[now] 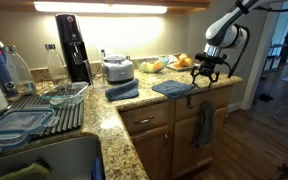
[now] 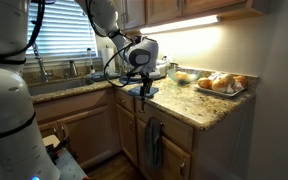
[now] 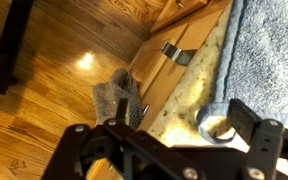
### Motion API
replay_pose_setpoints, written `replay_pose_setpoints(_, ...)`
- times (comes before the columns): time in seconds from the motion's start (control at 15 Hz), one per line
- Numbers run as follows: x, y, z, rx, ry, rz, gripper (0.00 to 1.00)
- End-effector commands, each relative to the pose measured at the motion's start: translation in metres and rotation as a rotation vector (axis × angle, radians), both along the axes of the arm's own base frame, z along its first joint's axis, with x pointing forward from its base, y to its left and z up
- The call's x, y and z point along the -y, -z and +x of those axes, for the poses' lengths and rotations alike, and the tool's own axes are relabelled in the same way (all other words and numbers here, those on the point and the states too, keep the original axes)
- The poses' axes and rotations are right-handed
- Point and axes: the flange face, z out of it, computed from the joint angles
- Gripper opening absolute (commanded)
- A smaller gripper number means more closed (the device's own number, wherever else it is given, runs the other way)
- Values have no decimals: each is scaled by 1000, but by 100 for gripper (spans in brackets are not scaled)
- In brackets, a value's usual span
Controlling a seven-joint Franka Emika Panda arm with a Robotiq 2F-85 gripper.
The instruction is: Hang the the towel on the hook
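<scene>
The towel [image 1: 174, 88] [image 2: 145, 91] lies flat on the granite counter by its front edge, slate-blue. In the wrist view the towel [image 3: 274, 50] fills the upper right, and its sewn loop [image 3: 216, 125] pokes out onto the stone. My gripper [image 1: 206, 70] [image 2: 142, 84] [image 3: 166, 138] hovers just above the counter edge, beside the towel. It is open, with nothing between its fingers. The right fingertip [image 3: 254, 122] stands close to the loop. A dark metal hook [image 3: 174, 52] sticks out of the wooden cabinet front below the counter, bare.
A darker grey-blue towel [image 1: 203, 123] [image 2: 154, 142] [image 3: 119, 98] hangs on the cabinet front near the hook. A thick folded blue towel [image 1: 122, 91] lies further along the counter. A plate of onions [image 2: 219, 83], a mixer [image 1: 117, 68] and a dish rack [image 1: 44, 110] also stand there.
</scene>
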Motion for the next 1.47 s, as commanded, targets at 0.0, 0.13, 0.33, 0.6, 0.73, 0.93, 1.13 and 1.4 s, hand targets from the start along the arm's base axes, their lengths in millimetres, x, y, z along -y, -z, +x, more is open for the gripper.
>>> replay_pose_setpoints(0.0, 4, 3, 1, 4, 36, -30, 100)
replay_pose_setpoints(0.13, 4, 7, 2, 3, 37, -33, 100)
replay_pose_setpoints(0.33, 2, 10, 4, 21, 20, -52, 72)
replay_pose_setpoints(0.6, -2, 4, 6, 59, 0, -89, 49)
replay_pose_setpoints(0.73, -5, 1, 7, 80, -9, -105, 36)
replay_pose_setpoints(0.93, -8, -3, 8, 91, -16, -122, 17)
replay_pose_setpoints(1.13, -8, -5, 7, 97, -26, -133, 7)
replay_pose_setpoints(1.4, -8, -6, 9, 129, -48, -152, 6)
